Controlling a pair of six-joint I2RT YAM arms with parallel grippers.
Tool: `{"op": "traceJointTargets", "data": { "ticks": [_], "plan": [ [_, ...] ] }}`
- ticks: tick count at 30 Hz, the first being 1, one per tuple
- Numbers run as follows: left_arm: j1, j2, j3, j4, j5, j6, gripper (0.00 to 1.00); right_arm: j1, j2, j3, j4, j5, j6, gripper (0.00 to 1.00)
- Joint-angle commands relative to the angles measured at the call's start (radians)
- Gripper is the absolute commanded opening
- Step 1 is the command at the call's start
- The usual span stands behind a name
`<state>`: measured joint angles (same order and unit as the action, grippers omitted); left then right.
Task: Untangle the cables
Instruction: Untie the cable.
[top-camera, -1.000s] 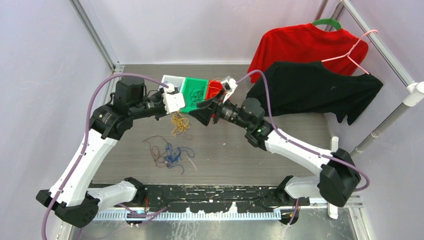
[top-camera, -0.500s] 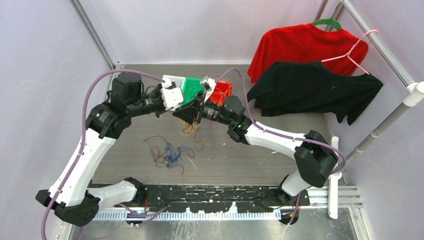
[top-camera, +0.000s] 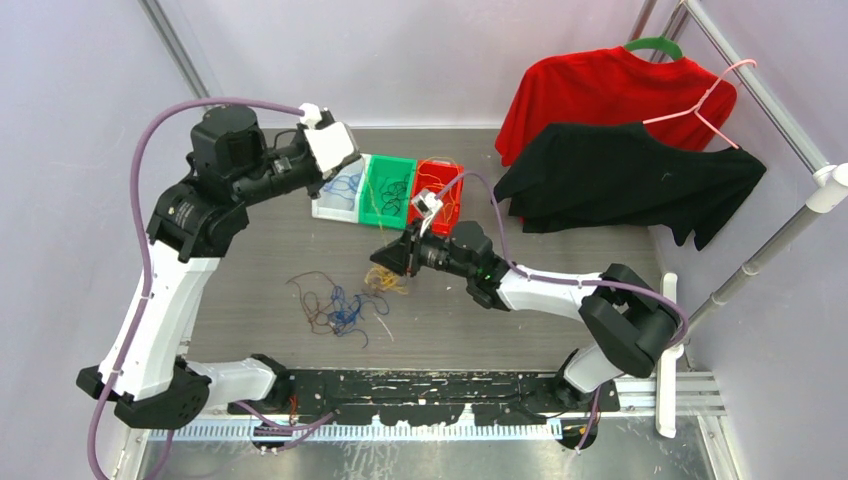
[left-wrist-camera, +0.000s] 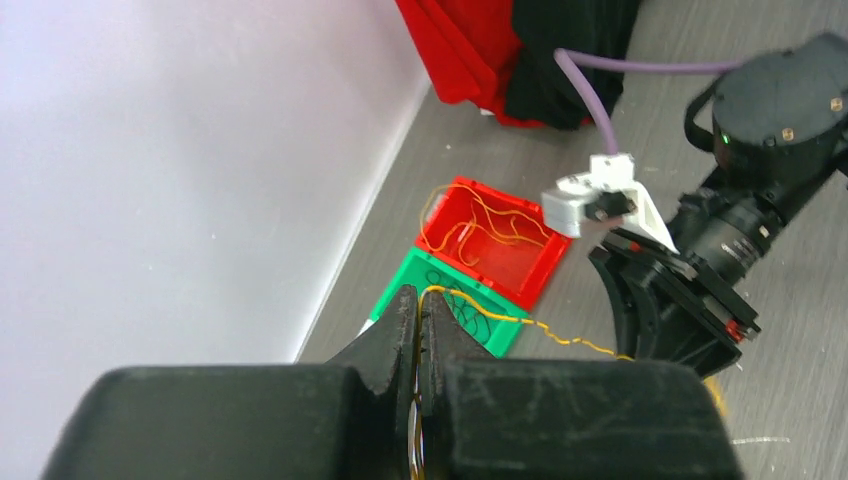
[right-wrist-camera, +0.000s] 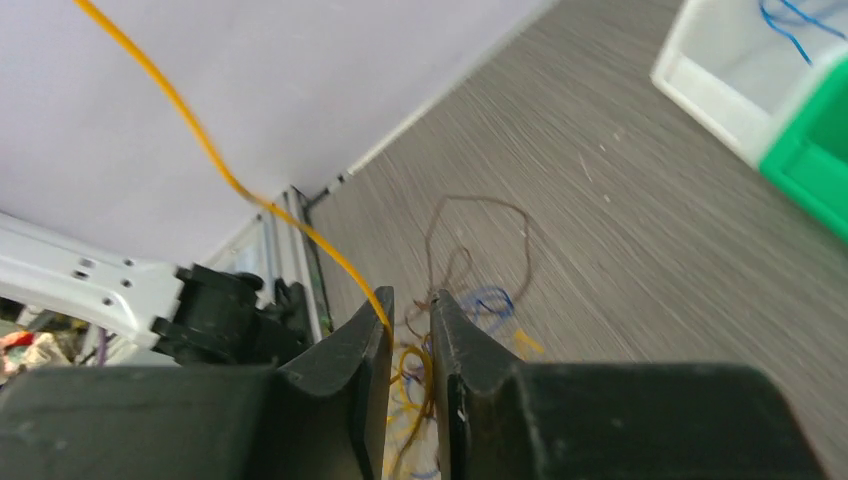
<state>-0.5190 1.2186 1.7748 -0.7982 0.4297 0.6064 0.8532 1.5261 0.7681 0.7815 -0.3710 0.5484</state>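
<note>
The cables lie in two heaps on the table. An orange clump (top-camera: 385, 280) sits beside a blue and brown tangle (top-camera: 335, 305). My left gripper (top-camera: 338, 158) is raised over the white bin (top-camera: 325, 212), shut on one orange cable (left-wrist-camera: 520, 322) that stretches down towards the right arm. My right gripper (top-camera: 380, 258) is low over the orange clump. Its jaws (right-wrist-camera: 410, 305) stand a narrow gap apart with orange loops (right-wrist-camera: 418, 370) lying between them. The taut orange strand (right-wrist-camera: 200, 140) runs against its left finger.
A green bin (top-camera: 390, 158) and a red bin (top-camera: 440, 163) stand beside the white one, each with cables inside. A red shirt (top-camera: 600, 90) and a black shirt (top-camera: 630, 175) hang at the back right with a pink hanger (top-camera: 705, 110). Walls close off the left and back.
The left gripper has lifted, drawing an orange cable out of the clump. The right arm has swung left and down onto the orange clump, its jaws narrowing.
</note>
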Motion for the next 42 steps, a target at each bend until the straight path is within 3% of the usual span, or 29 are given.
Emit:
{"op": "traceJointTargets", "data": {
  "ticks": [1, 11, 19, 24, 28, 34, 39, 42],
  "plan": [
    [-0.004, 0.009, 0.108, 0.138, -0.038, -0.061, 0.00, -0.003, -0.079, -0.063, -0.067, 0.077, -0.090, 0.24],
    [-0.004, 0.043, 0.203, 0.228, -0.085, -0.037, 0.00, -0.003, -0.161, -0.154, -0.231, 0.185, -0.205, 0.25],
    [-0.005, 0.086, 0.210, 0.545, -0.334, 0.059, 0.00, -0.003, -0.195, -0.235, -0.266, 0.258, -0.224, 0.35],
    [-0.005, 0.100, 0.234, 0.697, -0.362, 0.058, 0.00, -0.003, -0.193, -0.278, -0.263, 0.290, -0.224, 0.35],
    [-0.005, 0.128, 0.305, 0.685, -0.382, 0.043, 0.00, -0.003, -0.218, -0.308, -0.252, 0.326, -0.206, 0.36],
    [-0.007, 0.116, 0.266, 0.658, -0.355, 0.018, 0.00, -0.004, -0.325, -0.287, -0.288, 0.319, -0.194, 0.62],
    [-0.008, 0.134, 0.268, 0.876, -0.462, 0.046, 0.00, -0.003, -0.351, -0.286, -0.330, 0.322, -0.214, 0.59],
    [-0.007, 0.146, 0.296, 0.921, -0.467, 0.058, 0.00, -0.003, -0.348, -0.316, -0.329, 0.326, -0.209, 0.52]
  ]
}}
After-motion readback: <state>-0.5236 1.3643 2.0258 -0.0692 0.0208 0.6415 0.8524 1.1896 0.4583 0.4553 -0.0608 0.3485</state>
